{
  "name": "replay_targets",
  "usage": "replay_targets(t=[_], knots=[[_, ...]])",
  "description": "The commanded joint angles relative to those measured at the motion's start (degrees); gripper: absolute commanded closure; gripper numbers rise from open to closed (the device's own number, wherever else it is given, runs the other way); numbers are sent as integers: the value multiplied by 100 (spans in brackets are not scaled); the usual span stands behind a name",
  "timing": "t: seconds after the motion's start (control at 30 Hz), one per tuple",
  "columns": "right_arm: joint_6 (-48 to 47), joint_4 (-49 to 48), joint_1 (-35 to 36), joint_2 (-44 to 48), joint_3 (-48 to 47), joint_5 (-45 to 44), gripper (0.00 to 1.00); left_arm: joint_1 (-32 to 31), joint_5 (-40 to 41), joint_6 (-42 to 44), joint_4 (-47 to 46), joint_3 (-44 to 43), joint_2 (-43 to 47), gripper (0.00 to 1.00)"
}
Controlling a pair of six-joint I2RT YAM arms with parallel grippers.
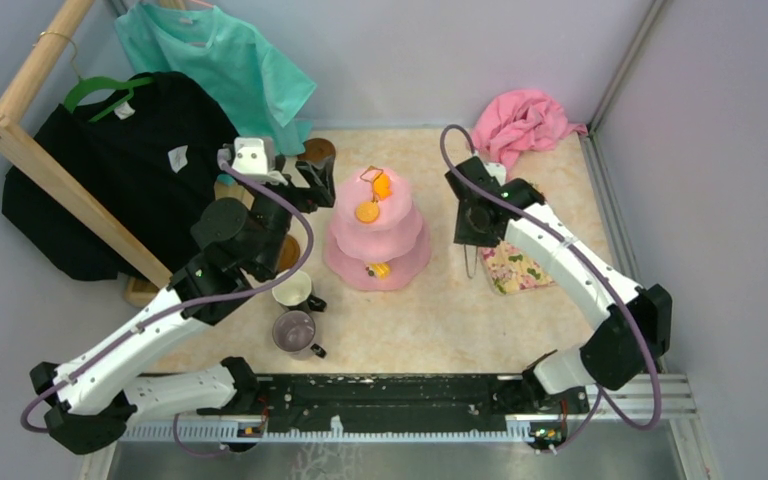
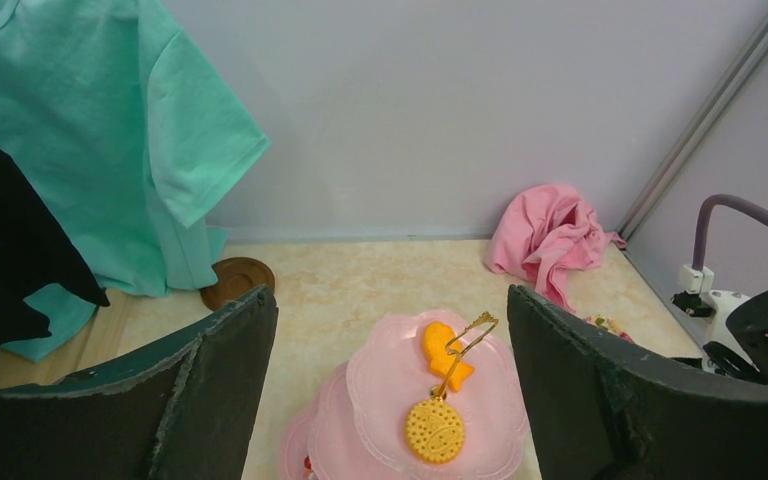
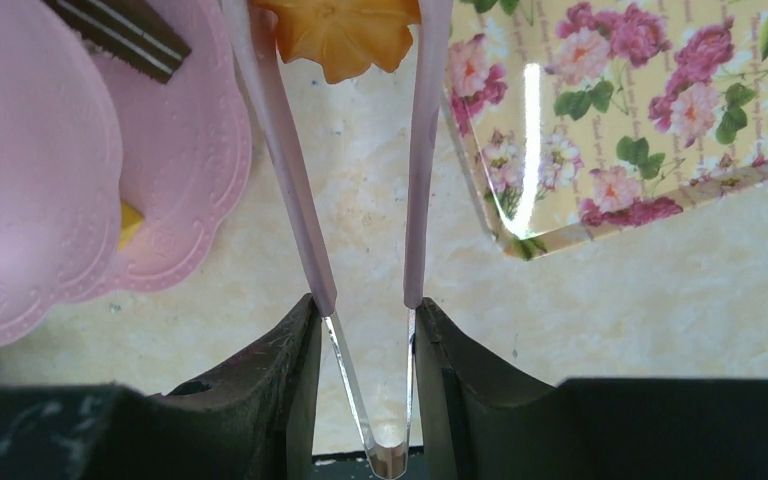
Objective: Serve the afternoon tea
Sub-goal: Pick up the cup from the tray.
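**Snack held in tongs beside the stand**
An orange snack (image 3: 340,35) is pinched in tongs (image 3: 300,200) squeezed by the right gripper (image 3: 365,320), between the cake stand (image 3: 190,150) and the floral mat (image 3: 640,110). It could be dropped onto the table (image 3: 610,290) if the squeeze slackens, or knocked loose on a tier's rim. The pinch is shown only by the right wrist view; the left gripper (image 2: 392,320), spread wide and empty above the stand, is shown best by the left wrist view.

Beige table (image 1: 440,320) bears cake stand (image 1: 345,268), two mugs (image 1: 293,291), saucer (image 1: 317,150), mat (image 1: 515,268), cloth (image 1: 522,122).
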State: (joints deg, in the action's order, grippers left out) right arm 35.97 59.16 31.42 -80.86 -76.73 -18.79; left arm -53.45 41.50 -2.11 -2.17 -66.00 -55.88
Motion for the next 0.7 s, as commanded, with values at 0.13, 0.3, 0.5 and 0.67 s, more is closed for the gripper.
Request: replay_targets(t=[0.13, 0.3, 0.5, 0.67], knots=[[25, 485, 1003, -127, -706, -28, 85, 40, 284, -105, 289, -290, 121, 11], [234, 601, 1631, -411, -1009, -2, 85, 41, 497, 6, 431, -387, 33, 10], [475, 657, 2249, -930, -1298, 49, 85, 40, 669, 86, 538, -439, 36, 10], [601, 585, 2497, -1269, -1520, 103, 85, 54, 713, -8, 748, -453, 164, 10]])
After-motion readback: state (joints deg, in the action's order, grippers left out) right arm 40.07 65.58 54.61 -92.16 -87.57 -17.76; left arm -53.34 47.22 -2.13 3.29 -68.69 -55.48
